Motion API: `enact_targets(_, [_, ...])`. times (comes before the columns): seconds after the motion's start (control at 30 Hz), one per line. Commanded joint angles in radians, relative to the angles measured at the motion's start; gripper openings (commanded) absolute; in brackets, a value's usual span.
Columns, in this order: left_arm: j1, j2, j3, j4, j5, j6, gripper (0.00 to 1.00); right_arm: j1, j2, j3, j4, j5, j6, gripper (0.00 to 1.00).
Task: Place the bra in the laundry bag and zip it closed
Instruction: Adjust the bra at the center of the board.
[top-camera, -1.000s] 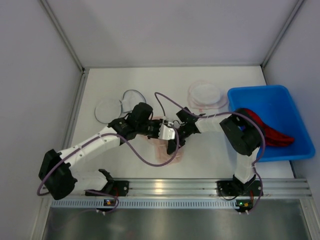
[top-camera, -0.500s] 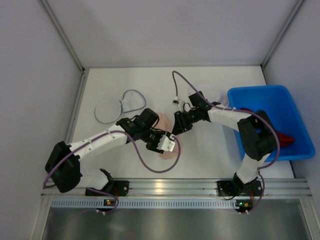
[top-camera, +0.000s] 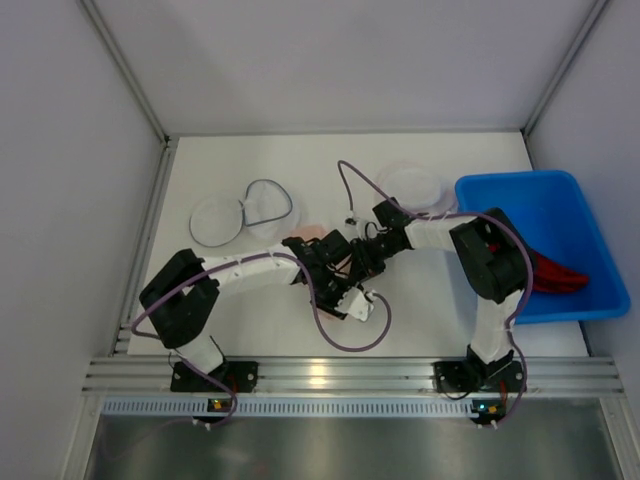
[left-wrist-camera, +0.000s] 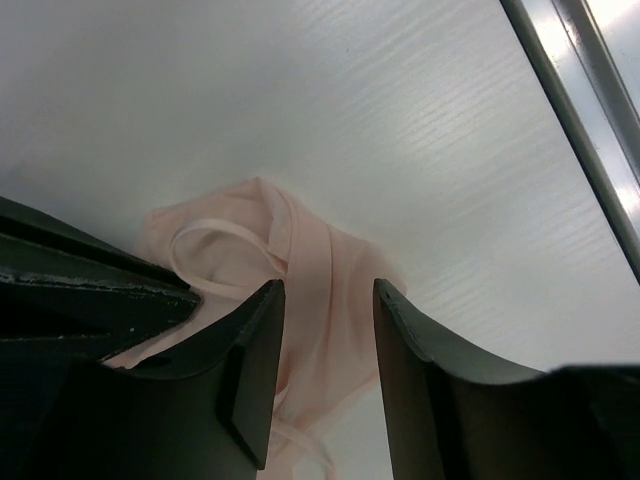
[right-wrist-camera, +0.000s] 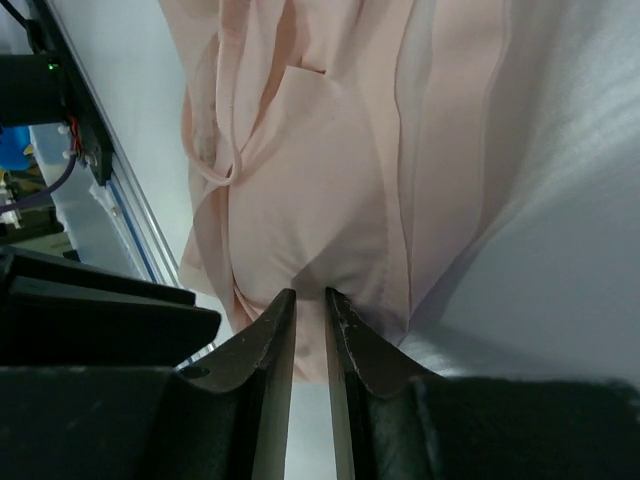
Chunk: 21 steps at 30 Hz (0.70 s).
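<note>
The right pincer (right-wrist-camera: 310, 295) was closing on a fold of the pale pink bra (right-wrist-camera: 330, 150), which lay crumpled on the white surface (left-wrist-camera: 400, 120) between the two arms, while the left pincer (left-wrist-camera: 325, 300) hovered released, fingers apart, over the same fabric.

White arms (top-camera: 245, 270), black fingers (left-wrist-camera: 250, 380), purple cables (top-camera: 350, 348).

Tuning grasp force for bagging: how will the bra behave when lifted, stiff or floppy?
Likely floppy: the bra lies in soft folds and tents toward the right end effector, so it should drape from one pinch. Probably light, given the thin fabric. Its loose strap may dangle and snag.
</note>
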Motion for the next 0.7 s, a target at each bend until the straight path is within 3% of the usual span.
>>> enact_targets(0.0, [-0.008,0.024,0.039,-0.017,-0.022,0.039,0.46,0.039,0.026,0.058,0.057,0.037,-0.009,0.20])
enact_targets(0.13, [-0.017,0.064,0.046,-0.015,-0.053,0.045,0.41,0.059,0.062,0.065,0.055,0.072,-0.009,0.18])
enact_targets(0.4, [-0.031,0.014,0.049,-0.020,-0.027,0.042,0.00,0.081,0.092,0.079,0.049,0.149,-0.016,0.13])
enact_targets(0.67, [-0.031,-0.155,0.059,-0.038,0.128,-0.024,0.00,0.099,0.102,0.085,0.023,0.256,-0.055,0.09])
